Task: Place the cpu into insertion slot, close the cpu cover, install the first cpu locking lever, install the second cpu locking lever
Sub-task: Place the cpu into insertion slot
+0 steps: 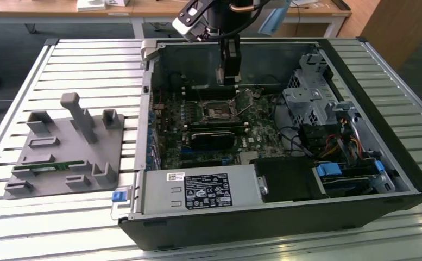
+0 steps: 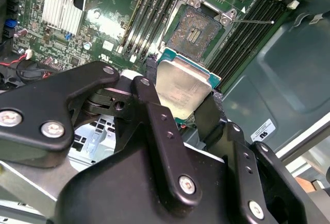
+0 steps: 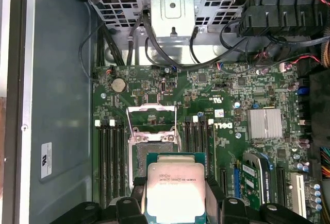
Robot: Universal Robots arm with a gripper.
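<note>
The gripper (image 2: 180, 98) clasps the cpu (image 2: 181, 87) by its edges above the motherboard (image 2: 103, 28). The insertion slot (image 2: 195, 32) lies bare nearby, its cpu cover (image 3: 152, 136) raised

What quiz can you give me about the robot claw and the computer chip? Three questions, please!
1. True or false: the claw is holding the cpu.
2. Pick one: the cpu cover is A) open, B) shut, C) missing.
3. Fill in: the insertion slot is ____ (full or empty).
Key: 1 true; 2 A; 3 empty.
</note>
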